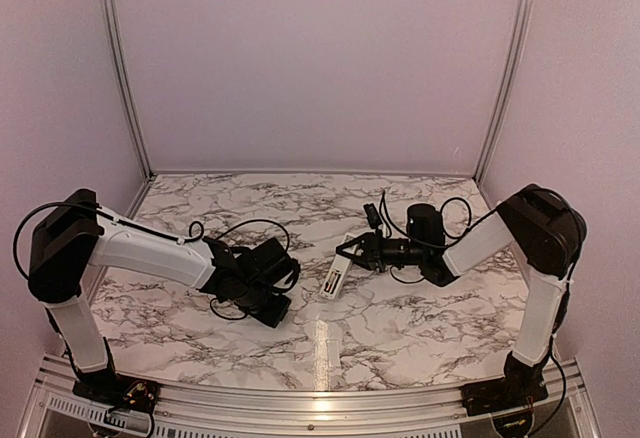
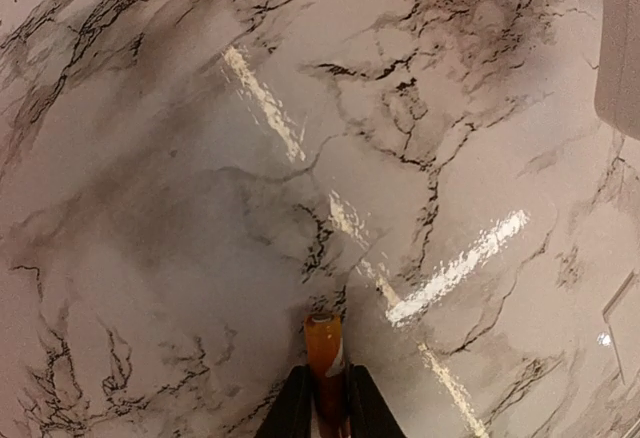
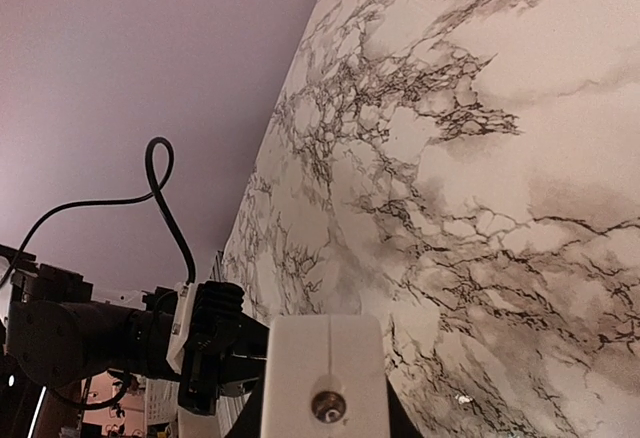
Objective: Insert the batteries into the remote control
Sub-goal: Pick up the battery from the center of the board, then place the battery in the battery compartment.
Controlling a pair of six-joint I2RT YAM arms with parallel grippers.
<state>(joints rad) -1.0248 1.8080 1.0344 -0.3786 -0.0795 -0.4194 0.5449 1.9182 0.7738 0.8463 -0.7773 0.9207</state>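
Note:
An orange battery (image 2: 324, 343) with a pale end sticks out from between the dark fingers (image 2: 293, 408) of my left gripper (image 2: 328, 383), which is shut on it just above the marble. In the top view this gripper (image 1: 272, 303) is left of centre, pointing down. The white remote control (image 1: 335, 275) is at the table's middle. My right gripper (image 1: 351, 250) is shut on its far end, and dark slots show on its near part. In the right wrist view the remote's white end (image 3: 325, 358) fills the gap of that gripper (image 3: 325, 426).
The marble table (image 1: 400, 318) is fenced by metal posts (image 1: 120, 68) and pale walls. A pale flat shape (image 2: 620, 48) shows at the right edge of the left wrist view; I cannot tell what it is. The left arm (image 3: 100, 343) and its cable lie left of the remote.

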